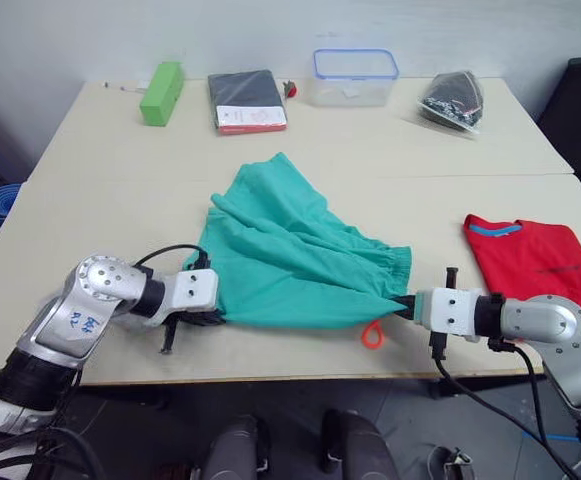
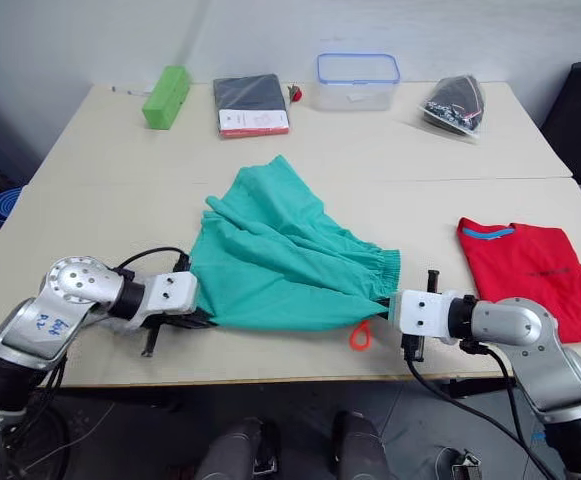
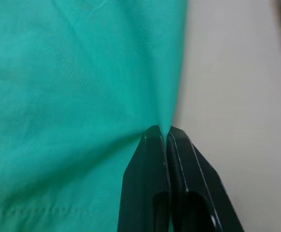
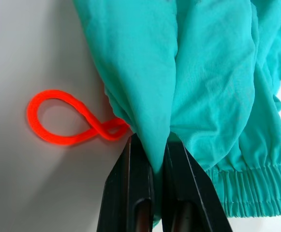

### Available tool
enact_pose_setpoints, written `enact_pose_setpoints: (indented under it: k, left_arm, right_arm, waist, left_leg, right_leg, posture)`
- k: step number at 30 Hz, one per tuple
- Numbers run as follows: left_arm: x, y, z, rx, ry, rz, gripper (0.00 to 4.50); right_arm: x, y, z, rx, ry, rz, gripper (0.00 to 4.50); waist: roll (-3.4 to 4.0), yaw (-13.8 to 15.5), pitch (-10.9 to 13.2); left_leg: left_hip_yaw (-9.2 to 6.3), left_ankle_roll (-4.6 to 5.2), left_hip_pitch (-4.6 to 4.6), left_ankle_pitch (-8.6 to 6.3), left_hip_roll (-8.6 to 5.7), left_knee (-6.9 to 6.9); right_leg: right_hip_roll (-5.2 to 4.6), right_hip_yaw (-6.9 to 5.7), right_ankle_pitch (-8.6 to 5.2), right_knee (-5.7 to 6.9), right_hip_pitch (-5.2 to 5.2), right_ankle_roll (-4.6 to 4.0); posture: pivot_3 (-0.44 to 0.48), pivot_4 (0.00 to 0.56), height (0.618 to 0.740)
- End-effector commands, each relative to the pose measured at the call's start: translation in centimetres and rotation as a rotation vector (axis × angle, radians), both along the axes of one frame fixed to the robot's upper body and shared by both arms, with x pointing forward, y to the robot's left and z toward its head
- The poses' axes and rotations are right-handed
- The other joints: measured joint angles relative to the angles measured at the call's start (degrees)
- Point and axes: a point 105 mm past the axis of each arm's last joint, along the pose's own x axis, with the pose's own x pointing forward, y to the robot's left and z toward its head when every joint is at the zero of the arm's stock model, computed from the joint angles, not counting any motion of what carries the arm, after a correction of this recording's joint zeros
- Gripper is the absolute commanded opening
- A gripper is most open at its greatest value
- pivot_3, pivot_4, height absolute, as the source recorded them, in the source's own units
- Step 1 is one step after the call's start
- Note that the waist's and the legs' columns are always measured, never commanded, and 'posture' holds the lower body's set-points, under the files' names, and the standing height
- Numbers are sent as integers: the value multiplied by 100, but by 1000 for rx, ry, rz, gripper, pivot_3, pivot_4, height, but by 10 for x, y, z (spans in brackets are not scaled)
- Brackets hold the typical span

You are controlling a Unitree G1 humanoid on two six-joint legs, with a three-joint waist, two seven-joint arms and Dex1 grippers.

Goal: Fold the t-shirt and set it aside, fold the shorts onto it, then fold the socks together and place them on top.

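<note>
Both of my grippers are pinching the shorts [image 1: 290,255] right now, one at each near corner, and the teal cloth is lying bunched and creased across the middle of the near table [image 1: 100,215], fanning out from the front edge toward a peak further back. I'm seeing the left gripper [image 3: 167,137] with its two black fingers pressed together on a thin fold at the shorts' left edge, cloth nipped between the tips. I'm watching the right gripper [image 4: 150,154] doing the same on the waistband side, fingers closed with a thick pleat of teal fabric squeezed between them, the gathered elastic band running off just beside it. I'm noting the orange drawstring loop [image 4: 65,118] lying flat on the tabletop, touching the fabric right beside those fingers and curling out toward the table's front edge. I'm looking over at the t-shirt [image 1: 535,265], which is sitting folded on the right end of the table, teal collar band showing, well apart from the shorts. I'm also seeing, along the far table, a green box [image 1: 162,92], a dark packet [image 1: 247,100], a clear tub with a blue rim [image 1: 355,78] and a bag of dark items [image 1: 454,100]
</note>
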Motion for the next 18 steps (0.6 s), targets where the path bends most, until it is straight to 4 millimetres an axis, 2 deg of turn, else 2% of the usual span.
enact_pose_setpoints:
  k: [1,5,12,13,18]
  left_arm:
    - [-33,2,16,-30,150,-54,58]
    - [-75,11,13,30,325,-107,58]
    - [-102,13,12,39,417,-120,58]
    - [-102,12,12,40,414,-123,58]
    - [-54,8,12,-4,110,-25,58]
  right_arm:
    - [-10,-2,18,7,50,108,0]
    - [-16,5,22,28,96,171,0]
    - [-44,10,14,27,255,266,0]
    - [-47,10,13,26,275,280,0]
    - [-33,10,13,22,213,239,0]
  waist:
    - [0,-25,0]
    - [1,-42,1]
    - [3,7,3]
    - [3,-3,3]
    - [4,-2,3]
  left_leg:
    - [0,0,3,0,0,0]
    - [0,-6,6,-2,5,0]
    - [-19,-16,-1,-5,8,0]
    - [-19,-17,-1,-5,9,0]
    - [-18,-24,1,-6,17,0]
  right_leg:
    - [0,1,0,1,2,0]
    - [-2,5,-4,-3,3,-6]
    - [-15,20,-10,-12,6,-17]
    - [-16,22,-10,-13,6,-17]
    - [-13,23,-11,-11,6,-19]
  posture:
    - [0,150,740]
    - [0,150,740]
    - [0,150,740]
    - [0,150,740]
    - [0,150,740]
